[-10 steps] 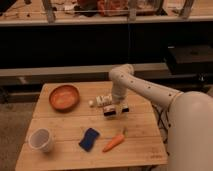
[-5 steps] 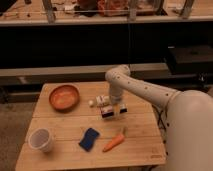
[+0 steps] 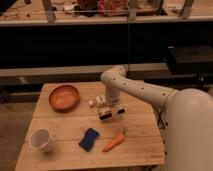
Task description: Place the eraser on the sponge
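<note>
Gripper (image 3: 112, 112): near the middle of the table (image 3: 60, 125), a little toward the far edge, pointing down at the wood.
- The two black-and-white fingertips (image 3: 104, 114) stand a little apart, closed on something small.
- Something small, most likely the eraser, is pinched between them.
- Whether the tips touch the tabletop: cannot tell.
- The arm (image 3: 135, 87) reaches in from the right edge.

White bottle: lying on the wood toward the far edge.
- It is just right of the bowl (image 3: 64, 97) and just left of the gripper's wrist, on the far side of the left fingertip.
- It sits outside the gap between the fingers; the eraser is most likely inside it.
- Its right end meets the white of the wrist, so I cannot tell whether the two touch.

Sponge (image 3: 89, 139): dark blue pad, flat on the table toward the near edge, about midway along it.
- It is turned at an angle to the edge.
- Nothing rests on it.
- It is well apart from the eraser and lies nearer than, and left of, the gripper.

Other items:
- Carrot (image 3: 114, 142) just right of the sponge, lying aslant, not touching it.
- White cup (image 3: 41, 140) upright near the near-left corner.
- Orange bowl toward the far-left corner.
</note>
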